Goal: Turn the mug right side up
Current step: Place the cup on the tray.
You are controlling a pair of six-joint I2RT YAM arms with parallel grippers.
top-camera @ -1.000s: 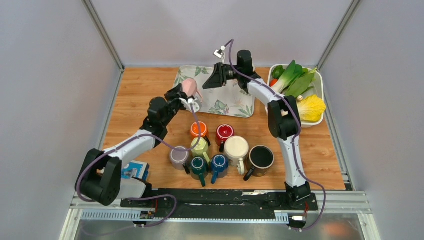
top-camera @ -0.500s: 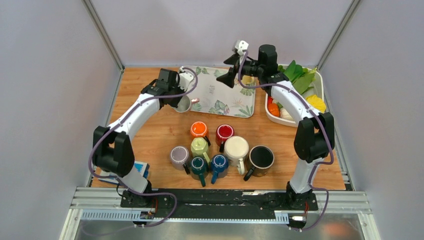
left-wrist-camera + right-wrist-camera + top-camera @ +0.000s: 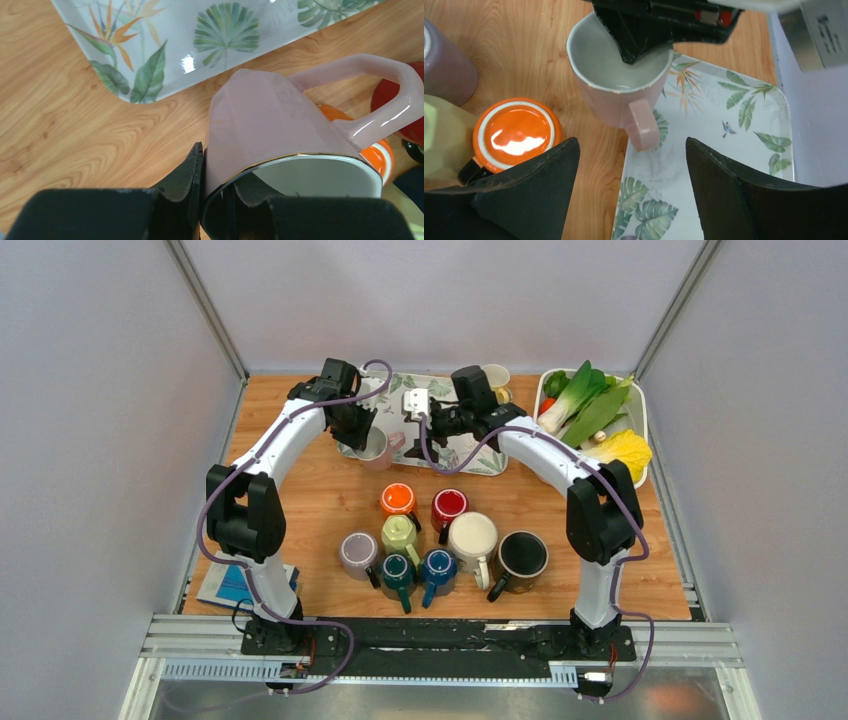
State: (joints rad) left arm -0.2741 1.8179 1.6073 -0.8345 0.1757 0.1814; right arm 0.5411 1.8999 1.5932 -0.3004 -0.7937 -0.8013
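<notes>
The pink mug (image 3: 377, 446) is held mouth up at the front left corner of the leaf-print tray (image 3: 470, 445), its handle toward the tray. My left gripper (image 3: 366, 430) is shut on its rim, one finger inside and one outside (image 3: 192, 167). In the left wrist view the mug (image 3: 265, 115) fills the centre. In the right wrist view the mug (image 3: 616, 75) shows its white inside. My right gripper (image 3: 631, 172) is open and empty just right of the handle, over the tray edge (image 3: 412, 436). I cannot tell whether the mug's base touches the surface.
Several mugs cluster in front: an upturned orange one (image 3: 397, 499), red (image 3: 449, 506), cream (image 3: 472, 537), black (image 3: 522, 554), purple (image 3: 358, 553), teal (image 3: 397, 570), blue (image 3: 438, 566). A white bin of vegetables (image 3: 640, 415) stands at the back right.
My left arm has swung the pink mug from held high to mouth up at the tray's front left corner. My right arm has come toward the front, beside its handle.
</notes>
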